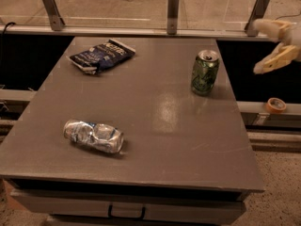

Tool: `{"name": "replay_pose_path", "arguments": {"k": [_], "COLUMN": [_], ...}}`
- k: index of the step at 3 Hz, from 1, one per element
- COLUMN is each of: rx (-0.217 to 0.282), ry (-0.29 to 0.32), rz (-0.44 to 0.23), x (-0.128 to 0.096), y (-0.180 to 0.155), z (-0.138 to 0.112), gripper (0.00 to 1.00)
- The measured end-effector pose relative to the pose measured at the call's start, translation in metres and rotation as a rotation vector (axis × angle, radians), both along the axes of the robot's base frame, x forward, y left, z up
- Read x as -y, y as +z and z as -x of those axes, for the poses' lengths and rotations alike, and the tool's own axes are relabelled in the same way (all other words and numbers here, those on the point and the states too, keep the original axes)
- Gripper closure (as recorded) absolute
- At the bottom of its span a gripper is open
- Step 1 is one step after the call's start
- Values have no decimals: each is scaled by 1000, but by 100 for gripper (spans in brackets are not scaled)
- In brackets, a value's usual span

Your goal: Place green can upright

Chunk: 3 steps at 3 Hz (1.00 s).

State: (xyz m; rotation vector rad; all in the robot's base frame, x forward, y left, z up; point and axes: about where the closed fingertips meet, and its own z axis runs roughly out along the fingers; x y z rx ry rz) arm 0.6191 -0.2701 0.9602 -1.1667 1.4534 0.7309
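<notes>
Table [164,140]: upright green can [205,73] (gripper [258,48] apart)

The tool [258,47] hangs just past the right edge of the grey worktop [155,121]. Far to its left lies a dark crisp bag [101,55]. A crushed silver-blue can [94,136] lies on its side, well left of the tool and nearer the camera. Below the tool, off the worktop, sits an orange tape roll [275,105].
</notes>
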Motion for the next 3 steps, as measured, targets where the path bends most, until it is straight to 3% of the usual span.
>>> {"name": "replay_pose_path", "arguments": {"k": [1,2,3], "rx": [85,138,202], "ry": [-270,-542,-577], "rz": [109,154,159], "x": [60,95,81], "y": [82,170,215], "z": [22,74,94], "gripper": [0,0,0]}}
